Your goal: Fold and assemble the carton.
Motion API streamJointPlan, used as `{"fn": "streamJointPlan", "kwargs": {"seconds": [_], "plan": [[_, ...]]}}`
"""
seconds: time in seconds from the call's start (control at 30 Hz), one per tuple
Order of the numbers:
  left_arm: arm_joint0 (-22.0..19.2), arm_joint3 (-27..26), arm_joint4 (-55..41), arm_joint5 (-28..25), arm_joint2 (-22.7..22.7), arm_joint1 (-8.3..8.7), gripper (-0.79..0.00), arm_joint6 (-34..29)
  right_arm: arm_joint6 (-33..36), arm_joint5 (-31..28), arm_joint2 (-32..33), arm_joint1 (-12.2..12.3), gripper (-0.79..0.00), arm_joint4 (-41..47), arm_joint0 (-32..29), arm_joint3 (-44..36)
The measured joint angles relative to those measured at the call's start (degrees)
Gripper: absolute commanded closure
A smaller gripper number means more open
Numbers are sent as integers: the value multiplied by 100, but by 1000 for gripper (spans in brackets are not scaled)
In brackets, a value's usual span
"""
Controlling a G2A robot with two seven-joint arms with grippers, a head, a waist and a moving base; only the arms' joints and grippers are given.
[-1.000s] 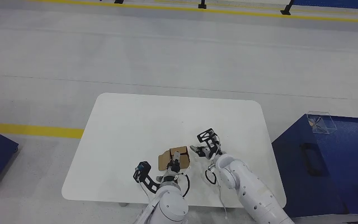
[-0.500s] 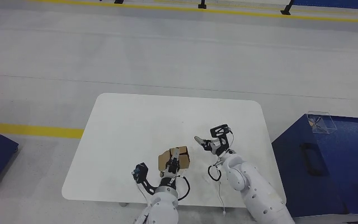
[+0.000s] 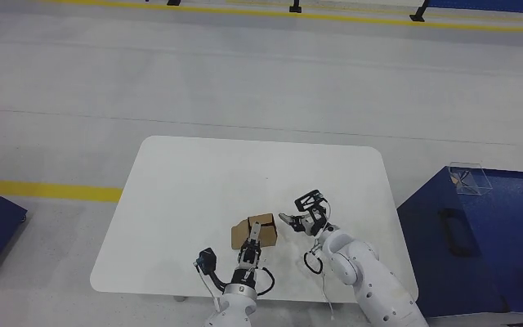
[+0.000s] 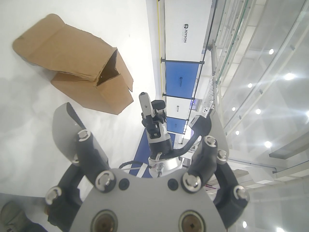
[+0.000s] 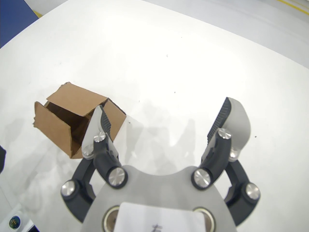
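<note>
Your carton (image 3: 255,230) sits open on the table (image 3: 180,188). Left gripper (image 4: 135,119) and right gripper (image 5: 164,108) wait beside it, both spread wide, empty.

Top camera looks down on the counter (image 3: 180,180) from afar; wrist cameras, close behind their jaws, share the carton (image 4: 72,49).

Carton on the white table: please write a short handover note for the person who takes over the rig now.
Left hand: open, holding nothing, close to the carton.
Right hand: open, holding nothing, beside the carton.
Carton: lies free on the table, near the robot's edge.
Done: the body is opened up into a box shape. In the left wrist view, one end has flaps folded in, with a gap between them.
Left: the end seen in the right wrist view is wide open. Fold its flaps and close the gap at the other end.
</note>
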Motion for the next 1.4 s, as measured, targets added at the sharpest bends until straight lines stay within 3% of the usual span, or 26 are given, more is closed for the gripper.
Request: {"fn": "streamJointPlan", "kwargs": {"seconds": [0.13,0.47,0.6,1.0,1.4], "plan": [[69,80,175,-420,-35,27,-785,-34,-237,-56,99,-13,-785,247,-69,-168],[186,1270,-774,-2621,-363,2,-785,186,-856,-366,-120,-80,-785,130,-213,-167],[130,1567,-534,-3095,-289,-18,-785,335,-881,-217,-356,-147,-785,-108,-123,12],[-227,2156,-423,-3500,-21,-142,-785,612,-993,210,-779,-351,-785,-385,198,559],[-352,2139,-323,-3414,-53,-187,-785,648,-1174,360,-779,-444,-785,-466,249,781]]}}
